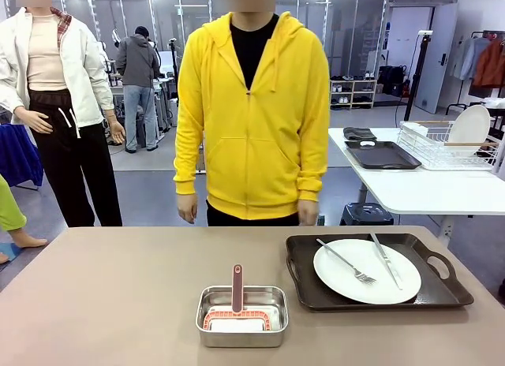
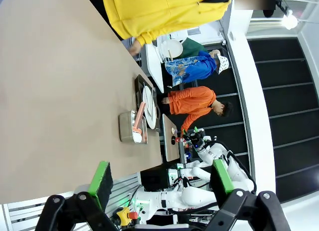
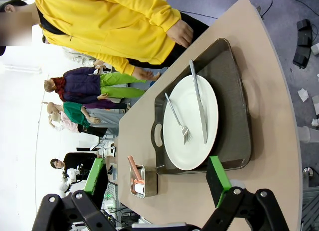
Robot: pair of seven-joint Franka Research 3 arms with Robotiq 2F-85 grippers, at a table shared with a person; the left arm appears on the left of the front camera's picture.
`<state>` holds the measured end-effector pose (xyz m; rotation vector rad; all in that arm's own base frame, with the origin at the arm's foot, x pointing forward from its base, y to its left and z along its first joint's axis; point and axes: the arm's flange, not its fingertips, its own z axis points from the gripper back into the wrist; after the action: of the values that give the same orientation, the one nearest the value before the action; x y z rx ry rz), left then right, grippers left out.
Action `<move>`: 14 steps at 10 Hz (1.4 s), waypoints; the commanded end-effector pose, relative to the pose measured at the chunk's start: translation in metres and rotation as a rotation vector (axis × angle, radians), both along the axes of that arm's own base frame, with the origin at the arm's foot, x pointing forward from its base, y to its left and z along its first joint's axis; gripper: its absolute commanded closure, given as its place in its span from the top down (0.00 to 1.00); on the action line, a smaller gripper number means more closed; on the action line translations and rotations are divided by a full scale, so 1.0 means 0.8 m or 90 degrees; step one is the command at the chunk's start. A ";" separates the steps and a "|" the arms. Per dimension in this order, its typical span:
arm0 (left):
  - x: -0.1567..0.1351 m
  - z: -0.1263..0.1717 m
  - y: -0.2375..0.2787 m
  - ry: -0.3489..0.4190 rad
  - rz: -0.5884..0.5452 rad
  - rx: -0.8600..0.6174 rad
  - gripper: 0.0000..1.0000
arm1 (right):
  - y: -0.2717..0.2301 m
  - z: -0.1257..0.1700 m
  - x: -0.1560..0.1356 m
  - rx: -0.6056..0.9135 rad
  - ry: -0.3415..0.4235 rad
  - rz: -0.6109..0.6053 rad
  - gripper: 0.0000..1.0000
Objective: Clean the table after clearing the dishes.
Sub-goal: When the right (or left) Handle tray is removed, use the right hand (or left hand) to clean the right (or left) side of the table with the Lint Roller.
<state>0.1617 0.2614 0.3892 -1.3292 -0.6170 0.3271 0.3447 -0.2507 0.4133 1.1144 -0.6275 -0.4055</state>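
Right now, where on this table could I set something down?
The table is bare across its left half, from the edge to the pan. So is the far strip between pan and person. The right is crowded: the tray takes most of it, with a narrow gap beside the pan.

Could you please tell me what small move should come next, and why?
Probably lower the open right tool toward the tray by its right-side handle: it sits on the table with plate, fork and knife, so clearing comes before wiping.
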 end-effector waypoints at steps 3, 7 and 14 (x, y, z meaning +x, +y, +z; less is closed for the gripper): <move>0.000 0.003 0.001 -0.008 0.002 -0.008 1.00 | 0.000 0.002 -0.002 -0.005 -0.007 0.009 1.00; 0.000 0.003 0.001 -0.008 0.002 -0.008 1.00 | 0.000 0.002 -0.002 -0.005 -0.007 0.009 1.00; 0.000 0.003 0.001 -0.008 0.002 -0.008 1.00 | 0.000 0.002 -0.002 -0.005 -0.007 0.009 1.00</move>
<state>0.1617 0.2614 0.3892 -1.3292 -0.6170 0.3271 0.3447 -0.2507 0.4133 1.1144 -0.6275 -0.4055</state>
